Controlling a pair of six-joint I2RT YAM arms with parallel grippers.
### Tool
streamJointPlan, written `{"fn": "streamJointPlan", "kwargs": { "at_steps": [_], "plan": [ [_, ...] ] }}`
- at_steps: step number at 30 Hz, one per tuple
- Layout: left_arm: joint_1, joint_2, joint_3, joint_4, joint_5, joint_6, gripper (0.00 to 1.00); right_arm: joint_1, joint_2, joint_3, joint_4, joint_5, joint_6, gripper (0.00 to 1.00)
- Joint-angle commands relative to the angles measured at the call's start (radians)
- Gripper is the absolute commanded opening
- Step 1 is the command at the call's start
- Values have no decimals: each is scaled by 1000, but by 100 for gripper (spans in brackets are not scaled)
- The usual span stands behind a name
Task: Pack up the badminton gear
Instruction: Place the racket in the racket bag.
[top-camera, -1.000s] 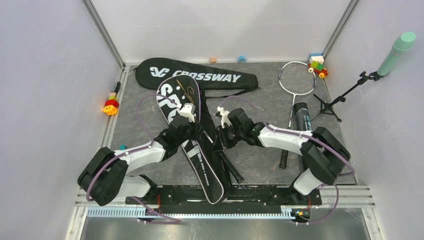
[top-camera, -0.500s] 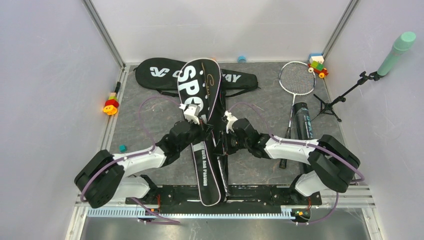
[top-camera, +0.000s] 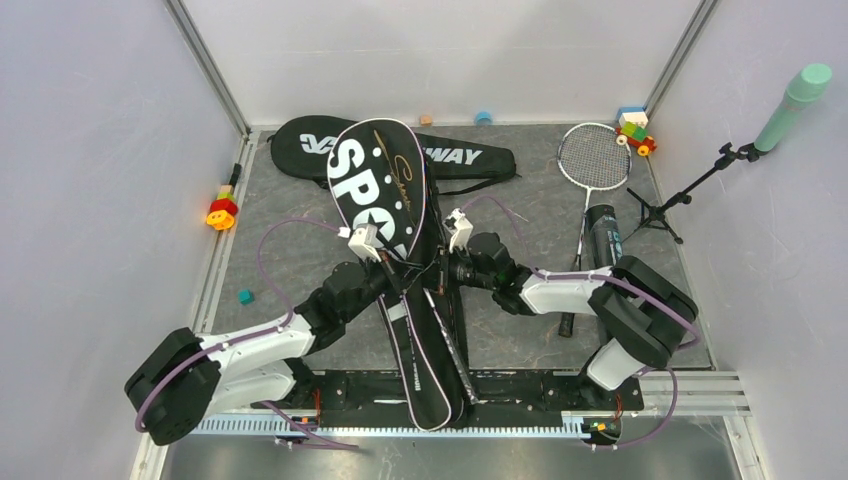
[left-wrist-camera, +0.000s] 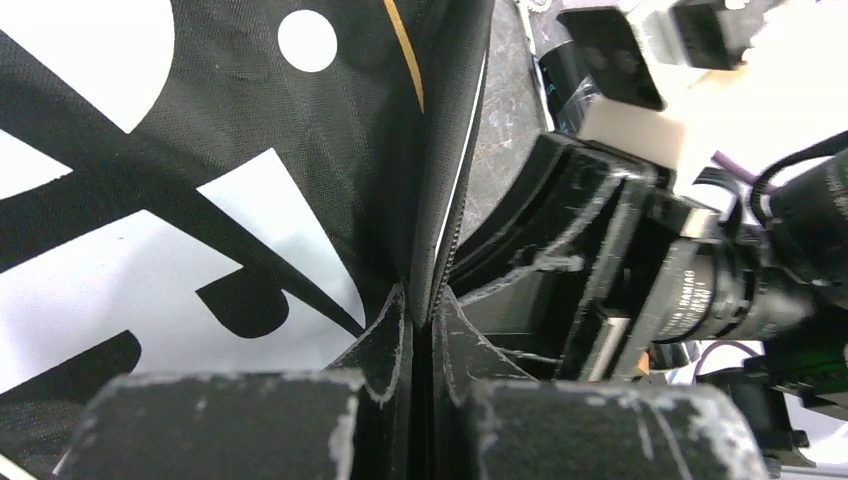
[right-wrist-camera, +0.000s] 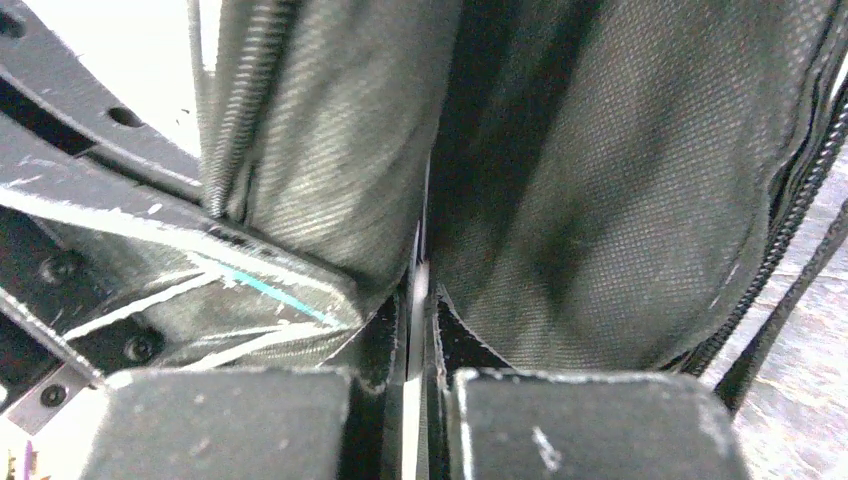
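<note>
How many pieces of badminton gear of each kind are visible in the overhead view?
Racket bags: 2 (the SPORT bag and the CROSSWAY bag)
Rackets lying uncovered: 1 (the racket)
Black tubes: 1 (the black tube)
Rackets partly in the SPORT bag: 1
Total: 5

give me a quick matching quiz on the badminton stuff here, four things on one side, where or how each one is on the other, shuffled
Things:
1. SPORT bag
2. CROSSWAY bag
3. bare racket
4. black tube

States:
A. partly under another bag, at the far edge
B. lying beside the racket's shaft
C. pinched by the left gripper
D. uncovered, strings showing, at the far right

Pairs: 1-C, 2-A, 3-D, 4-B
</note>
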Motion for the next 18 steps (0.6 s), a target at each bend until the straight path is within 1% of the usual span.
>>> {"fn": "streamJointPlan", "kwargs": {
  "at_steps": [1, 2, 5, 7, 9, 10, 12, 14, 16, 18],
  "plan": [
    [-36, 38, 12, -40, 4, -82, 2, 2, -162, 68, 30, 4, -230, 9],
    [-35, 41, 23, -42, -25, -76, 2, 2, -196, 54, -16, 22, -271, 17],
    [-24, 55, 69, -53, -83, -42, 2, 3, -282, 28, -207, 53, -402, 47],
    [-7, 78, 104, -51, -90, -11, 2, 3, -324, 16, -312, 75, -461, 60],
    [20, 110, 137, -43, -61, 10, 2, 2, -351, 3, -387, 75, -517, 69],
    [31, 127, 151, -25, -31, 23, 2, 1, -363, 2, -426, 72, -548, 71],
    [51, 151, 175, -14, 3, 55, 2, 0, -382, 0, -468, 81, -585, 74],
    [71, 165, 197, -33, 36, 86, 2, -1, -390, 8, -511, 100, -614, 74],
    [94, 169, 206, -57, 82, 119, 2, -6, -380, 32, -573, 110, -647, 72],
    [120, 168, 197, -59, 150, 147, 2, -18, -360, 35, -592, 76, -658, 65]
  ]
}}
